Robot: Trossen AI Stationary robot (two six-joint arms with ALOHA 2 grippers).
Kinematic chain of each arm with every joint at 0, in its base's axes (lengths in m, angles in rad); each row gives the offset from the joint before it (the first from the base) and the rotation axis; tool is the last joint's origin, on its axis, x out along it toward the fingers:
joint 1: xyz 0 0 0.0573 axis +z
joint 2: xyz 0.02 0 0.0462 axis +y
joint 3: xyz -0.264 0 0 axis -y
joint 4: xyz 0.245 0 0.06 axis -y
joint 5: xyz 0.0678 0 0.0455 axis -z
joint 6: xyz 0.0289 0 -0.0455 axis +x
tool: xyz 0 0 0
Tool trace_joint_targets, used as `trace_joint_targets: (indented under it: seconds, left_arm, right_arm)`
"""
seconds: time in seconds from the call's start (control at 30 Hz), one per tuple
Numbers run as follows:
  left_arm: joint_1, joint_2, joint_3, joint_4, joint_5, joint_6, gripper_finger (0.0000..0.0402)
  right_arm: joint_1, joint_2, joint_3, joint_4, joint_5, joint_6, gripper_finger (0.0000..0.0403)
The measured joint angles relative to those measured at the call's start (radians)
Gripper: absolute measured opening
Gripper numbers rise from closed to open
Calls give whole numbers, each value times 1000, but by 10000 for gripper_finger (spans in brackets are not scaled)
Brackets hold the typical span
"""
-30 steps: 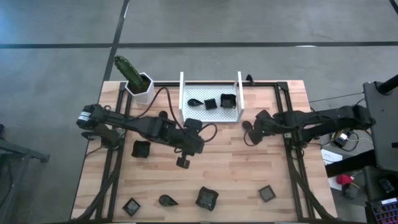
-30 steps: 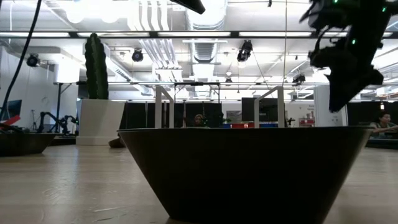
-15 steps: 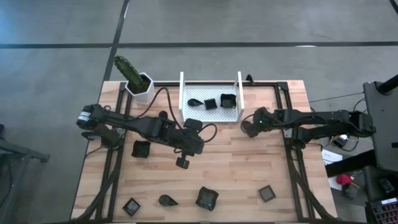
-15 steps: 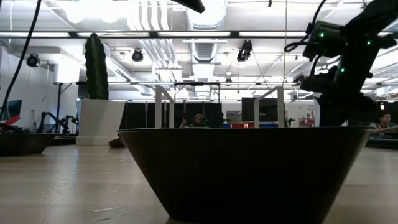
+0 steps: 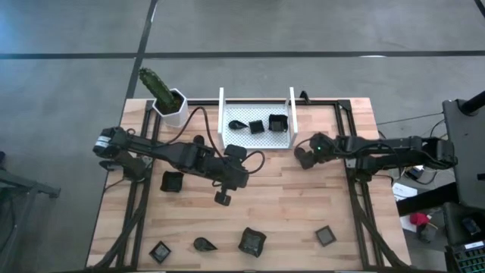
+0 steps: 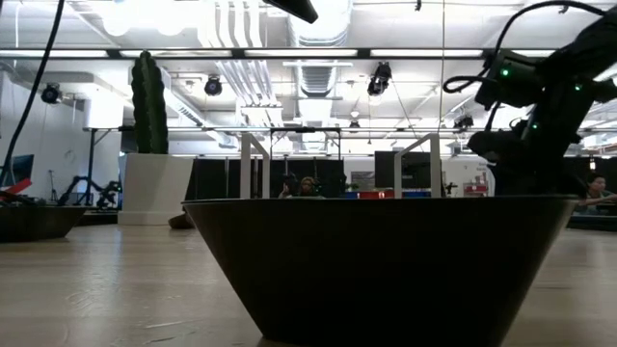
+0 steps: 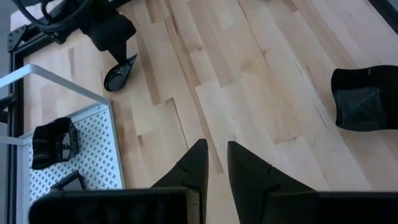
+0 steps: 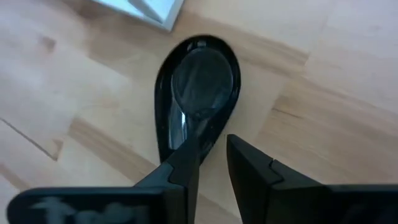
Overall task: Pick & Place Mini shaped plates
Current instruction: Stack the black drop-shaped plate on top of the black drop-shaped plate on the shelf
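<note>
Wooden table [image 5: 288, 197] with scattered mini shaped plates [image 5: 251, 241], white tray [image 5: 255, 137], cactus pot [image 5: 170, 108].

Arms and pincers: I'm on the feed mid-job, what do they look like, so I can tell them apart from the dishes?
Both arms are dark, near-black jointed links with black cables looping alongside. The left pincer ends in two matte black, wedge-shaped fingers tapering to points; the right pincer looks the same. A small green indicator light glows on the right arm near its wrist. No printed markings are readable.

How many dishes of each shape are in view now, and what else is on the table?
Square plates: 6
Teardrop plates: 3
White tray: 1
Potted cactus: 1
Total: 11
</note>
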Motion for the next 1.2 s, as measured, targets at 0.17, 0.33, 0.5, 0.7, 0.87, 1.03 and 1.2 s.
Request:
trace_joint_targets:
  seconds: [0.17, 0.33, 0.5, 0.7, 0.87, 1.03, 1.2]
  left_arm:
    - [0, 0, 0, 4, 0, 0, 55]
    - [0, 0, 0, 5, 0, 0, 55]
    - [0, 0, 0, 5, 0, -1, 55]
    - [0, 0, 0, 5, 0, -1, 55]
    - [0, 0, 0, 4, 0, -3, 55]
    - [0, -1, 0, 4, 0, -17, 55]
    - [0, -3, 0, 4, -5, -41, 55]
  right_arm:
    - [0, 0, -26, 22, 4, -11, 82]
    - [0, 0, -48, 83, 6, -19, 62]
    - [0, 0, -53, 113, 7, -58, 33]
    - [0, 0, -52, 116, 6, -111, 9]
    - [10, 0, -21, 116, -42, -134, 8]
    - [78, -1, 51, 116, -44, -150, 8]
    - [182, 29, 147, 119, 12, -173, 8]
